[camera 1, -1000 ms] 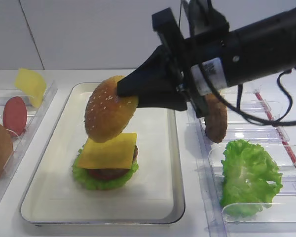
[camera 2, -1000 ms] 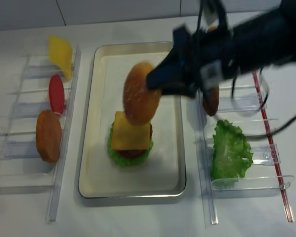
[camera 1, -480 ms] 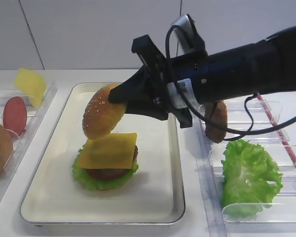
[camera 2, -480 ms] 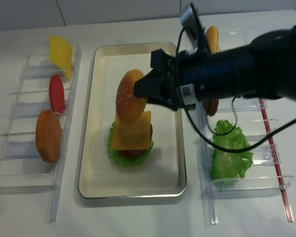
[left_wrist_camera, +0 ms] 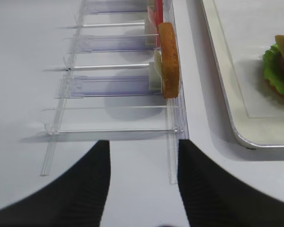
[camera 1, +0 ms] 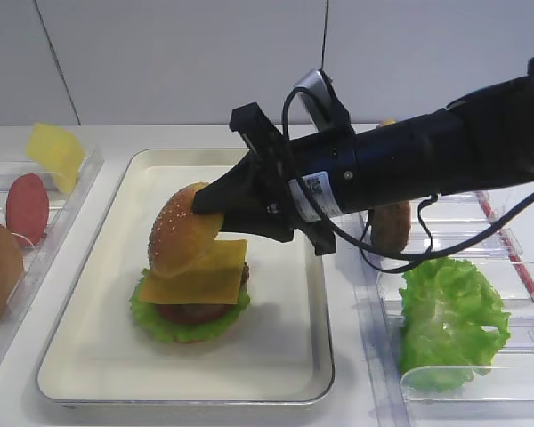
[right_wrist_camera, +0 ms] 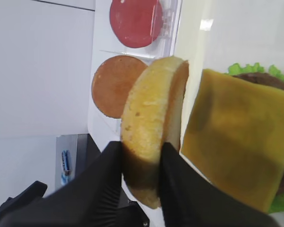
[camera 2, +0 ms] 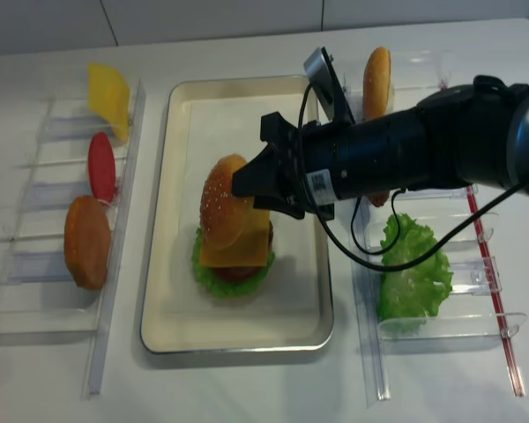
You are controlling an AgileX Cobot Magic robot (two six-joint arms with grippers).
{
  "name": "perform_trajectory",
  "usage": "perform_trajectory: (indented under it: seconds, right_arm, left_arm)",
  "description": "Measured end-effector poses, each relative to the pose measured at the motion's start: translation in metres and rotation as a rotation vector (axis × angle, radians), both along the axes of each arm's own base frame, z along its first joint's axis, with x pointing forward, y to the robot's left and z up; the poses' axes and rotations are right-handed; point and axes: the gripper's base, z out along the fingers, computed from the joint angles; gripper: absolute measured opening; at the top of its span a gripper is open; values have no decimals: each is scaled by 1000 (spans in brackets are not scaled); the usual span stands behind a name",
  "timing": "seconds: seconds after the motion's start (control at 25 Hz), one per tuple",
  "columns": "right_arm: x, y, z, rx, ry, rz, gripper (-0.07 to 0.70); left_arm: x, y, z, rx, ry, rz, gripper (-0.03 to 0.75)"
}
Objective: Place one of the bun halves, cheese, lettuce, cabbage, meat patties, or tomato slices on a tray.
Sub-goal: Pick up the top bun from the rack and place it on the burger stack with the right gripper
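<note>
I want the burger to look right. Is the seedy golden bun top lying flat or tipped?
Tipped: the sesame bun top stands nearly on edge against the yellow cheese slice.

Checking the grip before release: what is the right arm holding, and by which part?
The right gripper is shut on the bun top, its jaws pinching the rim, one on the seeded dome and one on the flat cut face, above the cheese.

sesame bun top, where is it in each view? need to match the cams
Exterior high: the bun top sits left of centre, tilted on the cheese, pinched by the right gripper.
Exterior high (realsense): centre-left, above the cheese.
Right wrist: centre, edge-on between the fingers.
Left wrist: not in it.
Shared landmark: the cheese.
</note>
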Motion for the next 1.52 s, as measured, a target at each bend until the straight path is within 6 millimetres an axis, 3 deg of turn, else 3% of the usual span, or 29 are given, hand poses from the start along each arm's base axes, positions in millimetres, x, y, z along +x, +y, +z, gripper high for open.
perform_trajectory:
  seconds: [1.16,1.52]
  right_arm:
    - [2,-1,-2,-27,-11,-16,220]
    - [5,5,-17,-29,34,-12,219]
  left_arm:
    - [0,0,0,0,0,0,336]
    - [0,0,0,0,0,0,336]
